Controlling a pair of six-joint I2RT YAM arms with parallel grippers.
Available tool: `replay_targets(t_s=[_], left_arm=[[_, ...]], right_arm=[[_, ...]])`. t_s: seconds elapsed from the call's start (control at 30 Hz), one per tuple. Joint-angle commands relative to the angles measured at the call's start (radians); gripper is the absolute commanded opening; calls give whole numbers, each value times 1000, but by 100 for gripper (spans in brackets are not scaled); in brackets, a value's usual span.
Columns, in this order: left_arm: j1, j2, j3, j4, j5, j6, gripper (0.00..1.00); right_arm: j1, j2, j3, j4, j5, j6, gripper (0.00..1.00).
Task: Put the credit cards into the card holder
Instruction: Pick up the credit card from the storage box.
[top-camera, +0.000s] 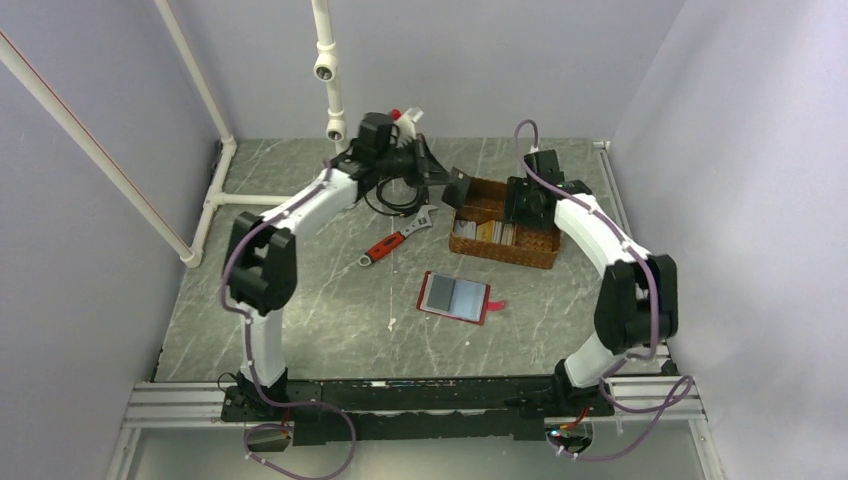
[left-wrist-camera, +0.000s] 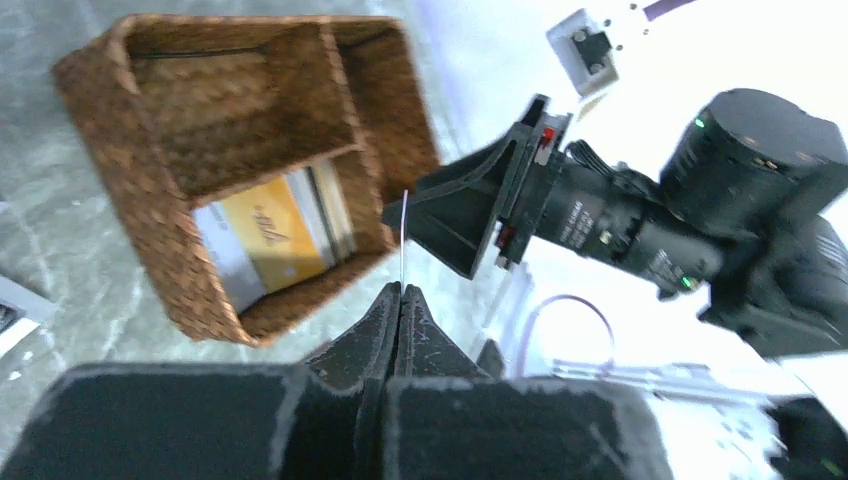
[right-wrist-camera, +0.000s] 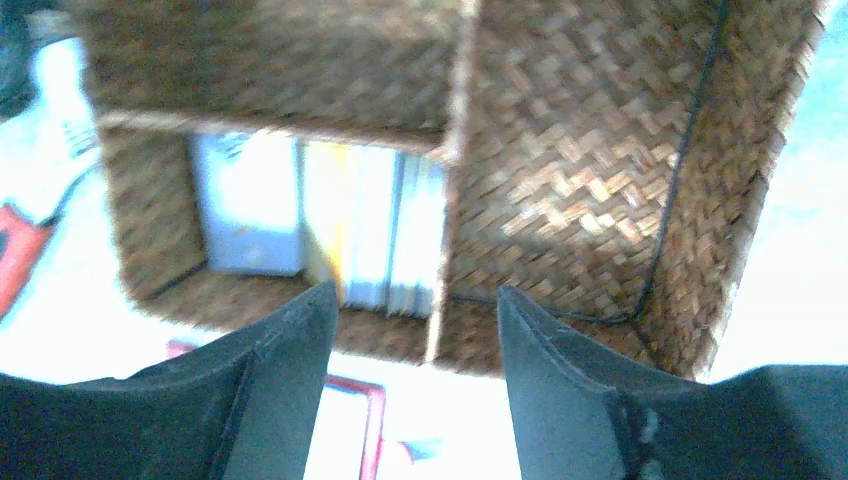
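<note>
Brown wicker makes up the divided basket (top-camera: 503, 256) just right of the middle of the grey marbled desk (top-camera: 330, 320). Most of the credit cards (left-wrist-camera: 268, 236) stand on edge in the basket compartment nearest the arm bases. An orange-yellow one faces outward, with white and pale blue-grey ones packed beside it.

The left gripper (left-wrist-camera: 400, 292) hangs just beside the basket's left end. It is clenched tight on a thin dark grey credit card (left-wrist-camera: 403, 235), which is seen edge-on and rises straight up from the fingertips. The right gripper (right-wrist-camera: 415, 300) hovers directly over the basket, released, with its two fingers spread wide and nothing between them. In the left wrist view the two grippers are close together, and the held card almost reaches the right one.

The card holder (top-camera: 455, 297) lies opened flat on the desk, nearer the arm bases than the basket and apart from it. Its dark-red border frames grey inner panels, and a small red snap tab (top-camera: 497, 304) sticks out at its right side. I cannot tell whether any card already sits in its slots. A red-handled adjustable wrench (top-camera: 395, 243) lies on the desk to the left of the card holder and touches neither it nor the basket.
</note>
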Motion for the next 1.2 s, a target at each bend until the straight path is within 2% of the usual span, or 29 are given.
replay_targets(t_s=[0.0, 0.07, 0.13, 0.2, 0.27, 0.3, 0.37, 0.43, 0.57, 0.7, 0.77, 0.83, 1.07, 1.13, 1.17], left_arm=[[49, -148, -216, 449, 376, -168, 0], [62, -192, -295, 533, 405, -213, 0], [70, -223, -373, 668, 419, -298, 0], [73, -238, -440, 769, 420, -370, 0], [74, -249, -486, 852, 414, -433, 0], [73, -253, -507, 892, 411, -461, 0], [73, -258, -531, 943, 405, -499, 0], [73, -259, -549, 976, 394, -521, 0], [73, -243, -581, 1046, 372, -573, 0], [72, -223, -613, 1132, 357, -633, 0], [71, -229, -633, 1134, 348, -630, 0], [71, -237, -648, 1142, 344, -627, 0], [65, -260, -681, 1136, 320, -605, 0], [61, -260, -686, 1140, 317, -603, 0], [59, -261, -688, 1134, 317, -601, 0]], right_arm=[[27, -222, -11, 57, -281, -65, 69], [27, -312, -130, 223, -574, -11, 73], [27, -344, -229, 416, -768, 113, 74], [27, -354, -308, 611, -910, 292, 73], [28, -366, -379, 787, -972, 436, 73], [29, -366, -408, 877, -986, 486, 73], [30, -355, -428, 922, -994, 536, 71], [33, -343, -440, 941, -990, 561, 64], [38, -331, -514, 1103, -1004, 695, 31], [40, -337, -567, 1218, -985, 763, 11], [40, -340, -577, 1233, -977, 767, 10], [39, -336, -597, 1291, -975, 802, 14], [53, -296, -614, 1413, -971, 868, 18], [55, -290, -615, 1422, -962, 874, 14], [54, -290, -611, 1407, -961, 865, 3]])
